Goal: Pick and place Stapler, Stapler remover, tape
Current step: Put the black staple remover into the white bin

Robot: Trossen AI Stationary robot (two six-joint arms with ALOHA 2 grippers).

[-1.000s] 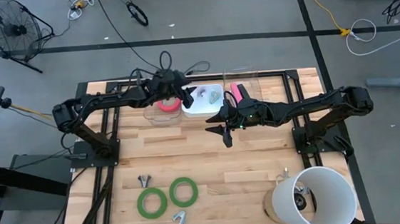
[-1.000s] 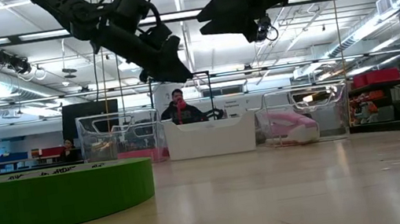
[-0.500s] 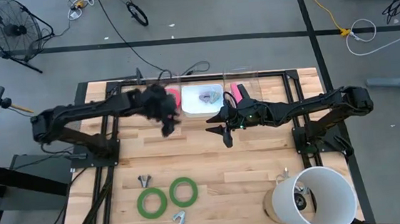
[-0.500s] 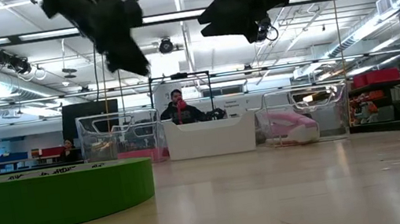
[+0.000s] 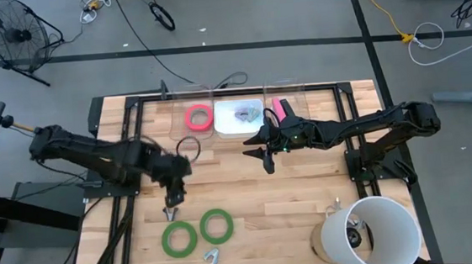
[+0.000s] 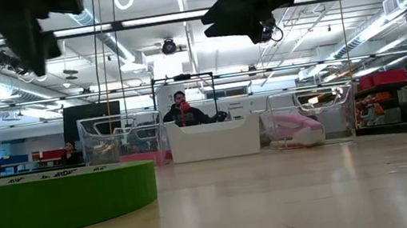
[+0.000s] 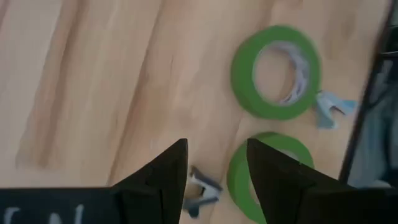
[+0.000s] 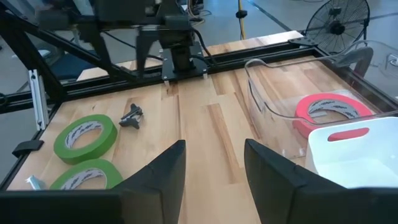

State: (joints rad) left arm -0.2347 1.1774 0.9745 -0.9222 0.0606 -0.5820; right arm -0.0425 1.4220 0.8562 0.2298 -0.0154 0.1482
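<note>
Since half a second ago the left arm has swung away from the bins at the back and out over the open wood; its gripper [image 5: 173,190] now hangs above the near-left part of the table [image 5: 249,190], just short of a small staple remover [image 5: 171,213]; its fingers [image 7: 163,180] are parted with nothing between them. Nothing else has shifted; the right gripper [image 5: 264,151] hovers mid-table as before, fingers [image 8: 163,177] apart and empty.

Two green rolls [image 5: 179,238] [image 5: 216,225] lie flat side by side on the near-left boards, just beyond the remover; a second remover [image 5: 211,254] sits at the near edge beside them. From the left wrist both rolls [image 7: 276,71] [image 7: 261,165] show ahead of the fingers, with the first remover [image 7: 202,191] close between the fingertips and the nearer roll. The pink roll [image 5: 199,117] lies in the clear bin [image 5: 175,111] at the back left; a white bin [image 5: 240,127] stands next to it, and a further clear bin [image 5: 288,90] holds a pink stapler [image 5: 279,108]. A white bucket [image 5: 377,230] stands at the near-right corner. Between the left gripper and the rolls only the remover lies; the boards around it are bare. Across the room a person [image 6: 182,109] sits behind the bins.
</note>
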